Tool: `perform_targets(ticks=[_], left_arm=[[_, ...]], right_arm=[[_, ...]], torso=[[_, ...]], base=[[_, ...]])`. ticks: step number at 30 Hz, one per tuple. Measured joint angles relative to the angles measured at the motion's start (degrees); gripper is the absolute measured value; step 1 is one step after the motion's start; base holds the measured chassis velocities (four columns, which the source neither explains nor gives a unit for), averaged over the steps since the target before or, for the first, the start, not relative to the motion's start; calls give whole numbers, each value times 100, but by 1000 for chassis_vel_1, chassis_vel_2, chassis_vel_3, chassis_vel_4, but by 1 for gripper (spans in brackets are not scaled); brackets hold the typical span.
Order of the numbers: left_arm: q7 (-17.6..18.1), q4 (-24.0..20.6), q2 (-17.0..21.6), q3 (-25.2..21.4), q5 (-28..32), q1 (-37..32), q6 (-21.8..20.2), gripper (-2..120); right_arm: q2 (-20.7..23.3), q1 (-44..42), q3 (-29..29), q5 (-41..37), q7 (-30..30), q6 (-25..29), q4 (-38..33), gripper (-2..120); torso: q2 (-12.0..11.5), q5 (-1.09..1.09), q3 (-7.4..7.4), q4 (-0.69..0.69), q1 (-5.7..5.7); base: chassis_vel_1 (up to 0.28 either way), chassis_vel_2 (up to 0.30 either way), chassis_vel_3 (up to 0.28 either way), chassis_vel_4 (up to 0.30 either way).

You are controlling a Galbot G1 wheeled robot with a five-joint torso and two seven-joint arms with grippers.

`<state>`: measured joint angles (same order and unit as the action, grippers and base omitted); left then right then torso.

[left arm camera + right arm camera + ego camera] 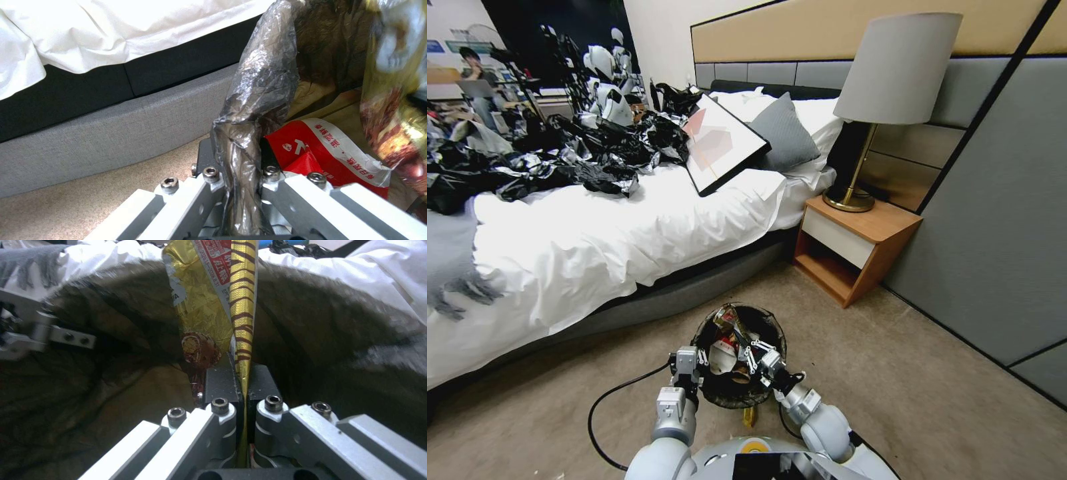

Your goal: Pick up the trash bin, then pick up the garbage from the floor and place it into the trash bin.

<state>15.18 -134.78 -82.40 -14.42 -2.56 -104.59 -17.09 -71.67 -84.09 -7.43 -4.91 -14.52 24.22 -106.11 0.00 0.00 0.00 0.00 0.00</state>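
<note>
while my left claw (692,369) pinches the trash bin's plastic liner, i see my right claw (752,360) over it. it's pressed together on a gold snack wrapper (202,306).

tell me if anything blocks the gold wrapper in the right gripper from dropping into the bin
Nothing visible does. The right gripper holds the gold wrapper over the open mouth of the trash bin, whose plastic liner the left gripper clamps. Below it lies only earlier litter, including a red-and-white wrapper.
</note>
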Motion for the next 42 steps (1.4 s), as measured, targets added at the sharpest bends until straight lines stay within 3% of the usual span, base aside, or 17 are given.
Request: perform_targets(ticks=[8,11,16,18,23,24,26,33,42], left_arm=[[-6,-35,3,4,1,-38,-3,0],[-12,-49,-17,-13,18,-38,-6,0],[-14,-51,-33,-14,24,-38,-8,0],[-15,-51,-36,-13,25,-35,-7,0],[-16,-51,-31,-14,28,-28,-9,0],[-16,-51,-29,-16,29,-27,-10,0],[-16,-49,-30,-17,29,-25,-11,0],[-14,-40,-22,-20,29,-27,-10,0],[-5,-15,-15,-11,28,-14,-8,0]], right_arm=[[-28,69,-80,72,144,7,273,4],[-31,72,-125,72,155,54,318,19],[-25,58,-167,37,154,56,268,32],[-8,52,-204,20,154,62,252,44],[-2,33,-227,13,154,78,237,56],[-2,23,-237,13,154,92,232,65],[3,1,-240,17,154,110,211,74],[55,-158,-221,127,140,203,112,96],[75,-315,-243,232,130,296,-68,100]], torso=[[0,1,0,0,0],[0,1,0,0,0],[0,0,1,0,0],[0,0,1,0,0],[0,0,0,0,0],[0,0,0,0,0],[0,0,1,0,0],[0,0,1,0,0],[0,0,0,0,0]], base=[[0,0,0,0],[0,0,0,0],[0,0,0,0],[0,0,0,0],[0,0,0,0],[0,0,0,0],[0,0,0,0],[0,0,0,0],[0,0,0,0]])
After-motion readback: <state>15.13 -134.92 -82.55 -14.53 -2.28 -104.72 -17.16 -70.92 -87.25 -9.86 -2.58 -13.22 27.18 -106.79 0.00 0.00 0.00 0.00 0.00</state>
